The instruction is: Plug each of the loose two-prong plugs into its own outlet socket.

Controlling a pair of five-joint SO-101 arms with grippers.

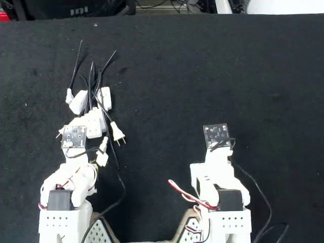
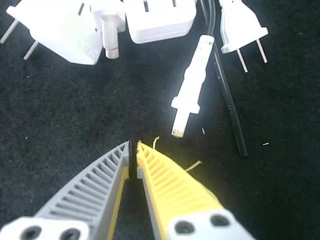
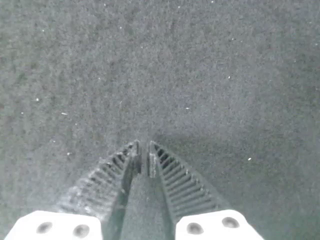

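Your left end effector (image 2: pixel 134 148) and right end effector (image 3: pixel 143 149) were closed, empty.
Left sat just short of a white plug (image 2: pixel 190 82), right over the black bench (image 3: pixel 200 60).

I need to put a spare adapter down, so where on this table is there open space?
The black mat is bare ahead of and beside the right gripper, and across the middle. It is crowded ahead of the left gripper, where plugs, sockets and cords lie bunched.
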